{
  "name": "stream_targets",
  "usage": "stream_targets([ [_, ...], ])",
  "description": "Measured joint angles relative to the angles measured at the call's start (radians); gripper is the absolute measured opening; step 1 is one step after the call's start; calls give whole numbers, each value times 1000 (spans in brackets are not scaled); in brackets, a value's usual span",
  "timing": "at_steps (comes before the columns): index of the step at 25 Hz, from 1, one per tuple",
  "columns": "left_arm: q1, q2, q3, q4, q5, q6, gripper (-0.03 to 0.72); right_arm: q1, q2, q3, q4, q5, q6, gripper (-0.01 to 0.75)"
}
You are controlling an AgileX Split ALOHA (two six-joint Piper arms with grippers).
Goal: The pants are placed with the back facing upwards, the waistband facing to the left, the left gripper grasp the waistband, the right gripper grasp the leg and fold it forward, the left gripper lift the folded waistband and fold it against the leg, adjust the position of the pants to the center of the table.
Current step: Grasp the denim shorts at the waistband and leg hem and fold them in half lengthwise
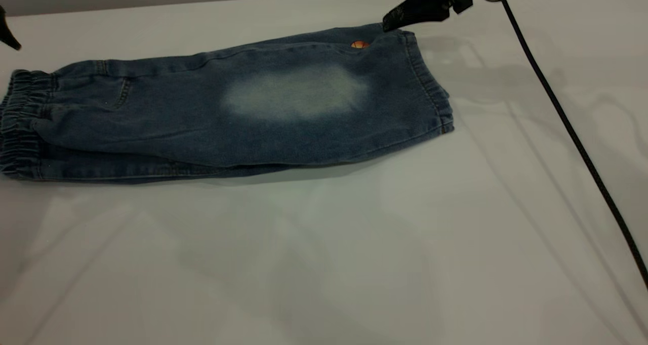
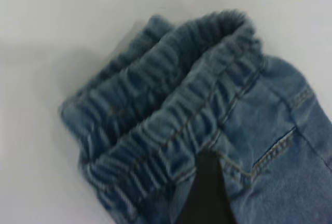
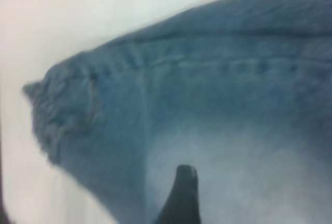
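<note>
We see the pants (image 1: 217, 117) lying flat on the table (image 1: 324, 254), already folded lengthwise so that one leg lies over the other. The leg (image 1: 298, 94) with the pale oval faded patch is on top, and only a sliver of the orange ball print (image 1: 360, 44) peeks out at the far edge near the hem. The elastic waistband (image 1: 23, 122) sits at the left end of the pants, doubled into two gathered layers, which we also see bunched in the left wrist view (image 2: 171, 125).

The right gripper (image 1: 392, 21) hangs at the far corner of the hem; the leg's cuff lies directly beneath and just forward of its jaws, and the tip is well above the denim. Its jaws are spread, though the right wrist view shows only one dark finger (image 3: 181, 195) over the faded patch. A black cable (image 1: 567, 122) runs from that arm across the table, well clear of the pants.

The left gripper (image 1: 10, 39) shows only as a dark tip at the left edge, with the waistband just forward of and below it, apart from it. In the left wrist view one dark finger (image 2: 207, 193) lies over the denim beside a pocket seam. We cannot tell how its jaws stand.
</note>
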Motion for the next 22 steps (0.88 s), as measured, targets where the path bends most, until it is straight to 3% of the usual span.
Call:
stream_targets([
  [6,76,-31,-22,-12,80,316,523,0,-9,0,24,163,-69,548],
  [12,237,-29,-22,7,215,512,523,0,-9,0,25,282,-81,506],
  [17,405,21,-22,156,374,497,524,0,-7,0,29,285,-76,505],
  [22,479,106,-27,392,468,380,524,1,-7,0,29,295,-75,505],
])
